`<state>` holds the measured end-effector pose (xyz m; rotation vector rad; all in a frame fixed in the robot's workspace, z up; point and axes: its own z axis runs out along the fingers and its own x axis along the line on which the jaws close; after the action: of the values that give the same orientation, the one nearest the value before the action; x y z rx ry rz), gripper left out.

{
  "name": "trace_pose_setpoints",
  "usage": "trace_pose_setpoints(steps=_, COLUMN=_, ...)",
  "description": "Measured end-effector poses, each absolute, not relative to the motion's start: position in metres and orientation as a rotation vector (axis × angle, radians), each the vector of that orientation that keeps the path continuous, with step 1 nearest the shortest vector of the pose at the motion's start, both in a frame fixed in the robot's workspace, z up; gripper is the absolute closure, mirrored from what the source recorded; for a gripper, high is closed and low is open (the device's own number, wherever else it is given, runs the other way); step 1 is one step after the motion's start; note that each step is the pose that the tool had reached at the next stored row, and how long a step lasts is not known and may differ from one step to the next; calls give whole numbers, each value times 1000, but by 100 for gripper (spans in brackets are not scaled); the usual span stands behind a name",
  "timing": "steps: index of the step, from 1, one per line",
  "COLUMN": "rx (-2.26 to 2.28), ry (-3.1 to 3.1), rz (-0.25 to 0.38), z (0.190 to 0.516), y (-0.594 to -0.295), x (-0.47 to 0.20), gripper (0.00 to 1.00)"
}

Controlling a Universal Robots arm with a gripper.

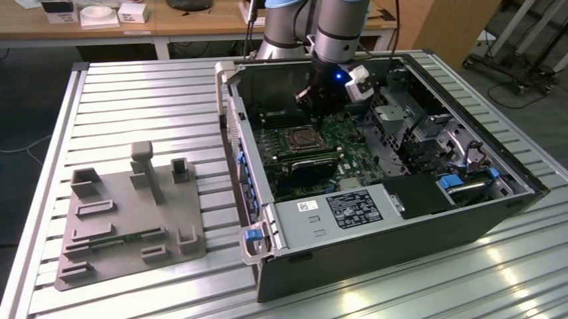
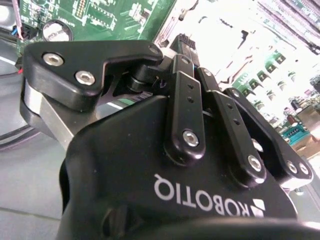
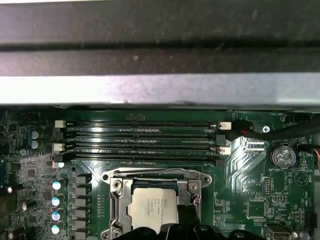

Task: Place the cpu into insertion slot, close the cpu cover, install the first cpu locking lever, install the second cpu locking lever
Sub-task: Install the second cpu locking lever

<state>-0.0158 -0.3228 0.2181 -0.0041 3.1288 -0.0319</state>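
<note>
Exterior view: the gripper (image 1: 317, 114) hangs inside the open computer case (image 1: 373, 239), just above the insertion slot (image 1: 302, 139) on the green motherboard (image 1: 350, 149).
Surface and room: the case rests on a ribbed metal table (image 1: 142, 100), a grey fixture tray (image 1: 124, 219) beside it; a wooden bench (image 1: 177, 23) stands behind.
Second wrist view: gripper linkage (image 2: 200, 125) close up; the jaws are pressed together.
First wrist view: the cpu (image 3: 152, 205) lies seated in the slot, the cpu cover (image 3: 156, 176) framing it, memory slots (image 3: 140, 140) nearby.
Progress: placement looks done and the cover down; I cannot tell whether the levers are latched.
</note>
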Motion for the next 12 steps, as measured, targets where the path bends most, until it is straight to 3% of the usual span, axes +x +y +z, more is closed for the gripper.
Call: trace_pose_setpoints(steps=12, rx=-4, ry=3129, rz=-37, z=223, y=-336, x=-16, gripper=90)
